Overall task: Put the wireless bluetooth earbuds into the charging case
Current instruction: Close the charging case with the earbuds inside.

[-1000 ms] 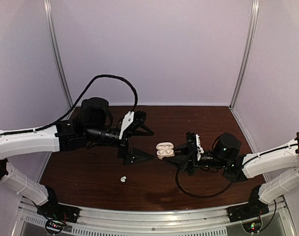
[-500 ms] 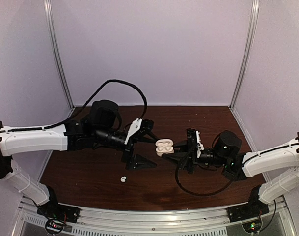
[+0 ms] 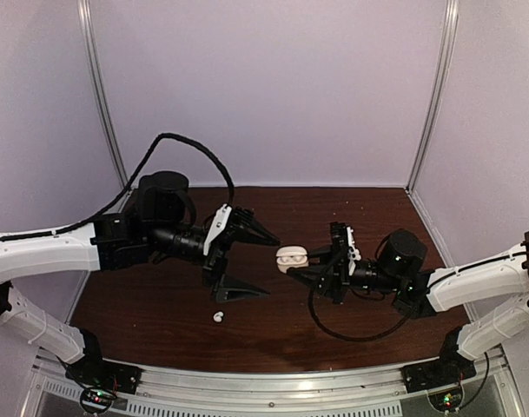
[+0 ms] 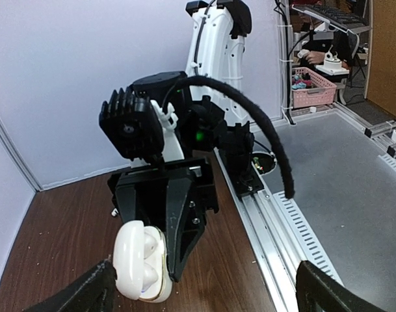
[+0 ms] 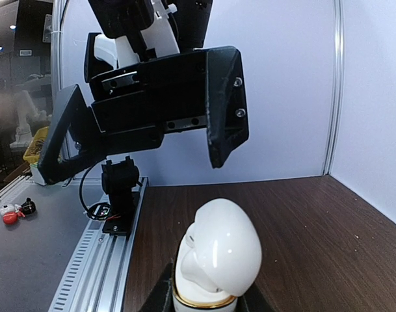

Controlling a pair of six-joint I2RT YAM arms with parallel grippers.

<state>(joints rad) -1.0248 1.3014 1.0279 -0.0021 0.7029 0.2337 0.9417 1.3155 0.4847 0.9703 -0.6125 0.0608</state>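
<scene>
Clamping glossy white pebble-shaped charging case [image 3: 290, 258] mid-frame: right gripper [image 3: 304, 268]. Left gripper [image 3: 271, 267] gapes released, left of it. Tiny white earbud [image 3: 218, 317] lies lower left.

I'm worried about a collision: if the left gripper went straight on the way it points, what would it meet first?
Most likely the open charging case held by the right gripper. It sits just ahead of the open left gripper, slightly off centre. Depth is hard to judge.

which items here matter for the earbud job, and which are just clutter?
Job:
- charging case, gripped by right tool
- earbud, loose on table
- left tool, open

Clutter:
- pink basket, beyond the table
</scene>
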